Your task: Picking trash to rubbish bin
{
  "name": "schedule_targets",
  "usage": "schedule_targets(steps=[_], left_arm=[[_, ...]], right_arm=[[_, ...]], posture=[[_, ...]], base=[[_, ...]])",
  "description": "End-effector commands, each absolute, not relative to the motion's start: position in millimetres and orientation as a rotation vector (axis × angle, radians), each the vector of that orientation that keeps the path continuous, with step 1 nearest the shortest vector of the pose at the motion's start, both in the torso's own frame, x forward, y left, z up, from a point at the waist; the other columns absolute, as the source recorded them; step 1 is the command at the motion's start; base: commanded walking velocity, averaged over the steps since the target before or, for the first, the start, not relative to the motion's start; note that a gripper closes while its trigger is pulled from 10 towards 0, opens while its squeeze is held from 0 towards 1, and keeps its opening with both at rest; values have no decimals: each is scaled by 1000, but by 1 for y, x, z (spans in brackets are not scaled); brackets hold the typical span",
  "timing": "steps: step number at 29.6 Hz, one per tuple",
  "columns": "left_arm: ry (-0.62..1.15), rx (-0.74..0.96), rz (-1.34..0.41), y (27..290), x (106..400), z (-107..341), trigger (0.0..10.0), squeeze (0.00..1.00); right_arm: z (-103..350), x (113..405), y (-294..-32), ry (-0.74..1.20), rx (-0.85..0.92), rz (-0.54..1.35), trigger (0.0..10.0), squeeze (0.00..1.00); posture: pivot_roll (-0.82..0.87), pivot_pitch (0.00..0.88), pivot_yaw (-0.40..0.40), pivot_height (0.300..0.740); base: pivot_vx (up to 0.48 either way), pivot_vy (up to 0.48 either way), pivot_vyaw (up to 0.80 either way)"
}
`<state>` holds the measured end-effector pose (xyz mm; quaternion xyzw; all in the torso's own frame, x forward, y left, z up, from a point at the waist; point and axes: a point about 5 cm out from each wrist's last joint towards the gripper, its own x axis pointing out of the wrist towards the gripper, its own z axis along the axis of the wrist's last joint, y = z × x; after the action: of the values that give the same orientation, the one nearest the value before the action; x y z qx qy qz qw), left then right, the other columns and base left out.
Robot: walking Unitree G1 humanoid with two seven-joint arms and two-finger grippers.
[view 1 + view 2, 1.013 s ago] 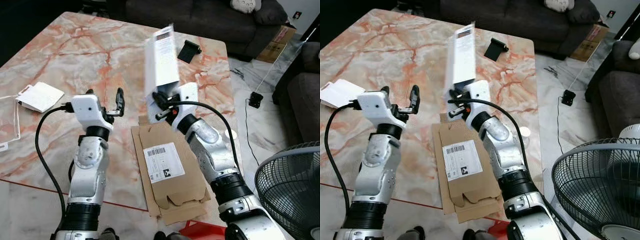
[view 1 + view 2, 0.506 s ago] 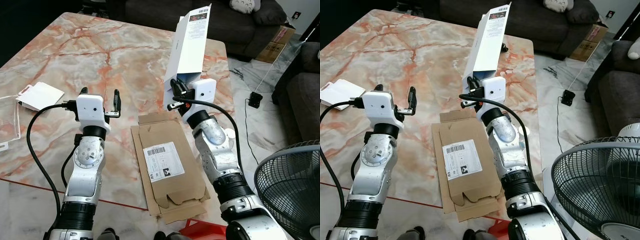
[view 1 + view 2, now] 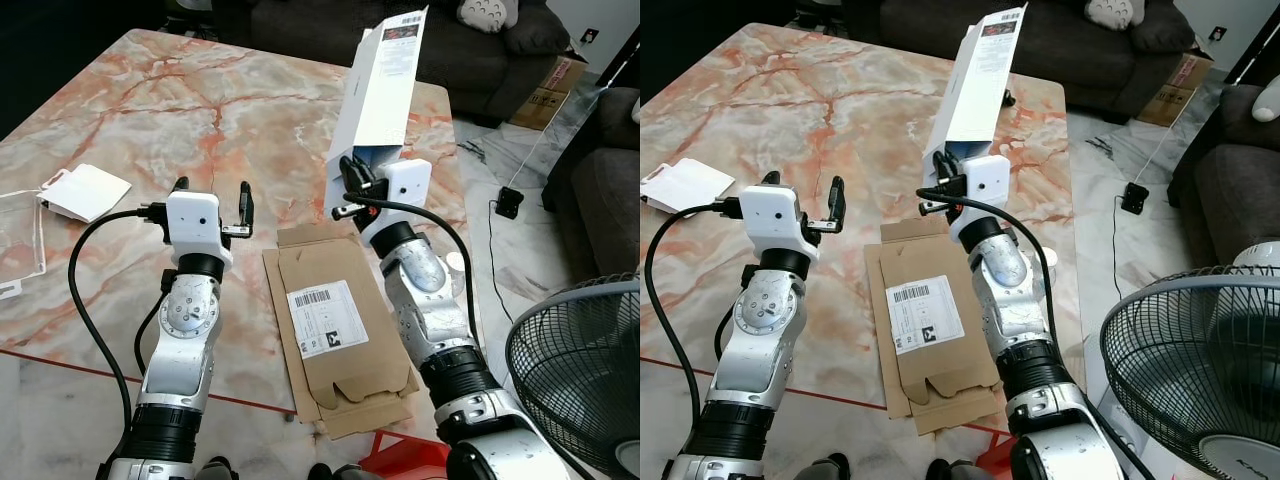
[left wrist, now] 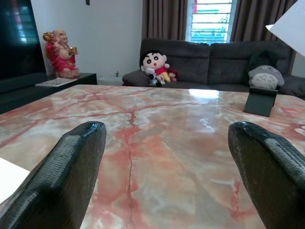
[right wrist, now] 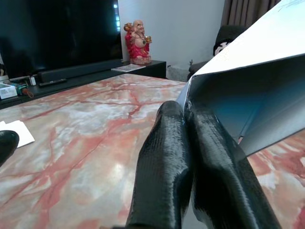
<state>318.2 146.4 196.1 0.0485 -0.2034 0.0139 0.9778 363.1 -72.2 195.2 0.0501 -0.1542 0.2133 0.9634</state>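
A tall, white, open-ended cardboard carton (image 3: 380, 95) with a printed label at its top is being held upright above the glossy, pink-veined marble table (image 3: 130, 120) by the right gripper (image 3: 350, 180), whose two ribbed black fingers (image 5: 190, 157) are being pressed together on one thin wall at the carton's lower open end. The left gripper (image 3: 212, 200) is being held raised over the table with nothing in it, its textured black fingers (image 4: 71, 167) being kept spread well apart. A flattened brown corrugated cardboard box (image 3: 335, 335) bearing a white barcode sticker is lying flat on the table between the two silver arms, near the table's front edge. A folded white paper bag (image 3: 85, 190) is resting near the left edge, and a small black angular stand (image 4: 259, 101) is sitting at the far side.
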Motion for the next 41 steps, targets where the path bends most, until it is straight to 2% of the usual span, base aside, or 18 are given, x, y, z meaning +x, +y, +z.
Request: schedule_targets(steps=[1,21,41], left_arm=[[-406,102,8,141,318,193,10000,0],[-416,89,1,139,316,193,10000,0],[-415,86,4,140,316,193,10000,0]], right_arm=[[197,364,-78,-326,110,414,10000,0],[197,365,-79,-328,129,400,10000,0],[194,364,-77,-316,140,406,10000,0]], posture=[[53,131,-134,740],[55,129,-135,740],[52,145,-136,740]], base=[[0,0,0],[0,0,0],[-244,0,0]])
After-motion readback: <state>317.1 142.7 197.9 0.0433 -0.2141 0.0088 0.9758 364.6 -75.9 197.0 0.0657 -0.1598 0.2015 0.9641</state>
